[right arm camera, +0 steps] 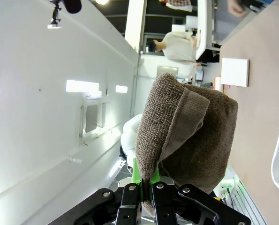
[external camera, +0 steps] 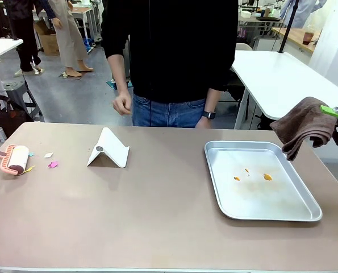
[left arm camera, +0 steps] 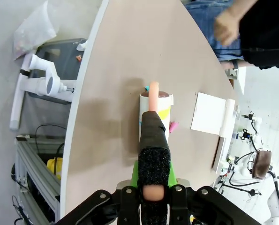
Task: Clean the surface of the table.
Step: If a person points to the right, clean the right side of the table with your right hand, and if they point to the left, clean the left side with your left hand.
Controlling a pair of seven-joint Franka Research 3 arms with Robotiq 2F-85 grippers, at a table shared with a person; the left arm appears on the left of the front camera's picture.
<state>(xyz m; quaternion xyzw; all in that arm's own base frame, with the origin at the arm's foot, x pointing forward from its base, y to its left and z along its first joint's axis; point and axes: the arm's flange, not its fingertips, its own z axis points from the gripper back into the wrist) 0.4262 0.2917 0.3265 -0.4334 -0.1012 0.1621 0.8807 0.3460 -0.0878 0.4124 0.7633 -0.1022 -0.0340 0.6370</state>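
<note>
Below the left pincer (left arm camera: 153, 140), clamped on a pink-handled white lint roller (external camera: 16, 159), spreads the smooth matte beige-brown tabletop (external camera: 157, 216), probably rigid, heavy and best swept rather than grasped, while the right pincer (right arm camera: 146, 177) grips a soft brown towel (external camera: 304, 125).

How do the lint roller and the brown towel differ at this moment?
The lint roller is rigid, pink with a white roll; the brown towel is soft and folded. The lint roller sits on the table at its left end beside paper scraps; the brown towel hangs in the air near the metal tray's far right corner. Both are clamped: left gripper on the roller, right gripper on the towel.
</note>
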